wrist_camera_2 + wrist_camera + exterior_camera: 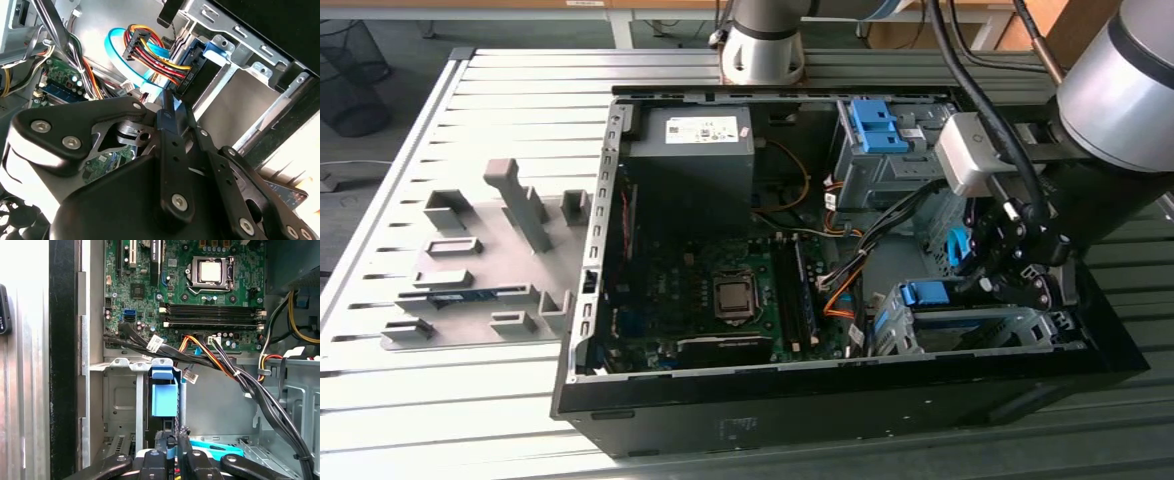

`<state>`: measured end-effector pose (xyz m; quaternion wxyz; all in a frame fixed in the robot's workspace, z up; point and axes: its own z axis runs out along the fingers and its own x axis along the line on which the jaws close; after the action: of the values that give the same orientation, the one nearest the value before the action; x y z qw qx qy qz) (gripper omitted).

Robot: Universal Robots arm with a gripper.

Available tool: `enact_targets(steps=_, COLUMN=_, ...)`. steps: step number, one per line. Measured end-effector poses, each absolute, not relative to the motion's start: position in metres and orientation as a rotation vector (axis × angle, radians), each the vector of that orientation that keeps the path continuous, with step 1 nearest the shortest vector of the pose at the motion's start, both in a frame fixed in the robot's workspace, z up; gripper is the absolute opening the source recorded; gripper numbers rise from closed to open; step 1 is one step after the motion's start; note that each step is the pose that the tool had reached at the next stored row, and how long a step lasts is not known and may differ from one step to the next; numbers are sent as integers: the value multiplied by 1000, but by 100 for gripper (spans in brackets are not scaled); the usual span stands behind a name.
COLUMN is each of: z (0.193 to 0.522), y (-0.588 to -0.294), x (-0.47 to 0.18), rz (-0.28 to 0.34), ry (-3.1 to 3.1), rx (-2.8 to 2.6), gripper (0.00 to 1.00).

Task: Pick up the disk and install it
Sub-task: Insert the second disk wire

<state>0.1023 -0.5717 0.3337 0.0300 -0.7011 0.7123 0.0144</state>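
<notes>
Slatted metal tabletop (494,100). An open computer case (720,410) lies on its side toward the tabletop's edge on the exterior view's right. A grey moulded fixture (480,260) sits beside the case, toward the edge on the exterior view's left.

Inside the case:
- The motherboard (720,290) covers the floor.
- The power-supply box (691,150) sits at the far wall.
- An upper drive cage (881,170) carries a blue clip (874,125).
- A lower drive cage (974,330) stands in the near corner on the exterior view's right, with its own blue tab (927,293) on top.

The arm (1121,90) reaches down into that near corner. The hand (994,265) hangs just above the lower cage.

In the first wrist view the hand (171,442) is drawn narrow, with a thin blue-edged slab pinched between the fingers (159,455). I read this slab as the disk (171,452), seen edge-on. It lines up with the cage slot (142,405) straight ahead, where the blue tab (164,397) stands between the silver rails. I cannot tell how far the disk has entered the slot. In the exterior view a strip of its blue carrier (958,245) shows just beside the hand.

In the second wrist view one finger (170,130) points at a black connector (192,75) with red, yellow and black cables (150,50). A light-blue cable (112,47) loops nearby. Whether the finger touches the connector is unclear. A bundle of dark cables (235,372) crosses above the cage.
</notes>
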Motion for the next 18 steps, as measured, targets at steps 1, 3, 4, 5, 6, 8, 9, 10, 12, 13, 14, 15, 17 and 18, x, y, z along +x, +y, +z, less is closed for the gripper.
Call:
enact_targets(steps=1, z=338, y=-572, x=102, rz=45, ry=2196, rx=-2161, gripper=24)
enact_targets(steps=3, z=341, y=-572, x=102, rz=46, ry=2196, rx=-2161, gripper=24)
enact_targets(steps=4, z=343, y=-572, x=102, rz=47, ry=2196, rx=-2161, gripper=24)
enact_targets(steps=5, z=344, y=-572, x=102, rz=48, ry=2196, rx=-2161, gripper=24)
enact_targets(steps=6, z=346, y=-572, x=102, rz=49, ry=2196, rx=-2162, gripper=24)
enact_targets(steps=8, z=348, y=-572, x=102, rz=50, ry=2197, rx=-2162, gripper=24)
enact_targets(steps=9, z=347, y=-572, x=102, rz=50, ry=2197, rx=-2162, gripper=24)
enact_targets(steps=10, z=347, y=-572, x=102, rz=50, ry=2197, rx=-2162, gripper=22)
enact_targets(steps=12, z=348, y=-572, x=102, rz=50, ry=2197, rx=-2162, gripper=16)
enact_targets(steps=13, z=348, y=-572, x=102, rz=50, ry=2197, rx=-2162, gripper=11)
enact_targets(steps=14, z=348, y=-572, x=102, rz=50, ry=2197, rx=-2162, gripper=11)
enact_targets(steps=15, z=348, y=-572, x=102, rz=50, ry=2197, rx=-2162, gripper=11)
enact_targets(steps=17, z=348, y=-572, x=102, rz=50, ry=2197, rx=-2162, gripper=11)
enact_targets(steps=18, z=348, y=-572, x=102, rz=50, ry=2197, rx=-2162, gripper=11)
